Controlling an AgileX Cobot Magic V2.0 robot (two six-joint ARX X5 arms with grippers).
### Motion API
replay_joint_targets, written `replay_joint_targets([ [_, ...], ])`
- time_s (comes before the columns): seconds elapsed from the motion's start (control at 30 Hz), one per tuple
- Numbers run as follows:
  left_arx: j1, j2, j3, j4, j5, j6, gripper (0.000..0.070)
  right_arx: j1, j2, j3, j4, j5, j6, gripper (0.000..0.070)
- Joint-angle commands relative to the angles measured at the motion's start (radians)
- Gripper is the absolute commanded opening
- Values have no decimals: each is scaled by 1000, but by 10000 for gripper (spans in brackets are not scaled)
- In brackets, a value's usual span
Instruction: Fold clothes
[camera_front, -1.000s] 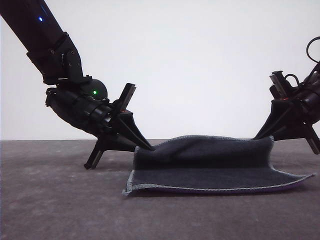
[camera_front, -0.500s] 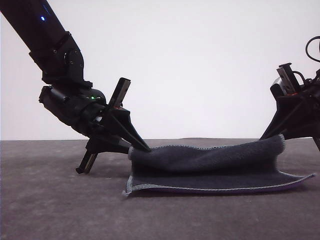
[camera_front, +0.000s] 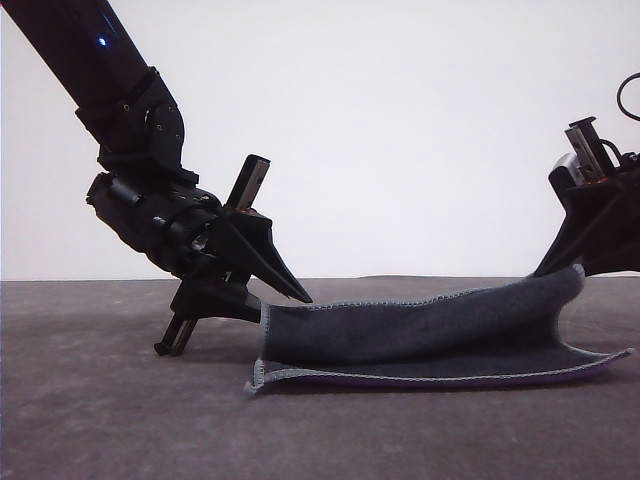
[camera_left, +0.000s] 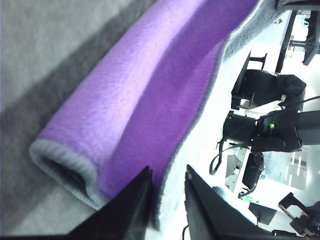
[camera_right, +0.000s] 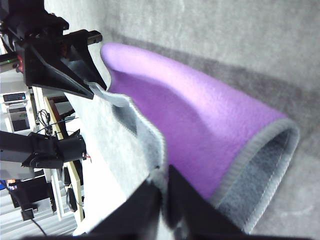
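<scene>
- lying on the dark grey worktop (camera_front: 120, 420): a small square cloth (camera_front: 420, 335), dark grey face outward toward the front camera, light grey stitched hem along its edges, a sliver of purple under the near hem.
- folded over itself: far edge lifted and drawn toward the front, forming a long soft roll above the lower layer that rests flat on the worktop.
- in the left wrist view, cloth (camera_left: 150, 100) seen as a purple roll with a grey hemmed lip, dark grey inside the open end of the curl.
- in the right wrist view, cloth (camera_right: 200, 130) likewise purple on the outside of the roll, grey hem ringing the open end.
- left gripper (camera_front: 290, 292) slanting down from the upper left, tips at the cloth's left upper corner; fingers (camera_left: 125, 210) slightly apart with the cloth edge between them, letting it go.
- right gripper (camera_front: 568, 268) at the right edge of the front view, angled down to the raised right corner; fingers (camera_right: 145, 210) nearly together, nipping the hem.
- right corner held higher than the left, so the lifted edge slopes down toward the left gripper.
- both arms leaning inward toward the cloth, wrists low over the worktop.
</scene>
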Motion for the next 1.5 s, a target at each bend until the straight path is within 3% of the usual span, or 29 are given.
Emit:
replay_joint_targets([
  [0.0, -1, 7, 2, -8, 13, 36, 222, -5, 23, 22, -11, 0, -27, 156],
  [0.13, -1, 7, 2, -17, 14, 40, 286, -9, 23, 22, -25, -1, -35, 386],
  [0.27, 0, 7, 4, -42, 14, 55, 286, -13, 23, 22, -29, -5, -36, 492],
  [0.43, 2, 7, 35, -110, 25, 108, 301, -18, 23, 34, -31, -10, -37, 568],
  [0.63, 23, 7, 178, -263, 27, 190, 326, -20, -28, 104, -79, -36, -78, 572],
  [0.8, 42, 7, 345, -352, -17, 204, 326, -27, -141, 132, -91, 13, -51, 572],
  [0.87, 50, 7, 414, -392, -98, 202, 326, -37, -202, 132, -91, 65, -19, 572],
  [1.03, 64, 6, 560, -463, -403, 159, 326, -59, -373, 132, -77, 243, 80, 572],
  [1.17, 68, -11, 602, -467, -626, 92, 324, -64, -507, 131, -77, 348, 131, 573],
  [1.3, 72, -42, 602, -465, -847, 25, 316, -64, -606, 106, -63, 393, 159, 574],
  [1.47, 73, -104, 597, -484, -1008, -45, 314, -63, -640, 25, 6, 395, 185, 574],
])
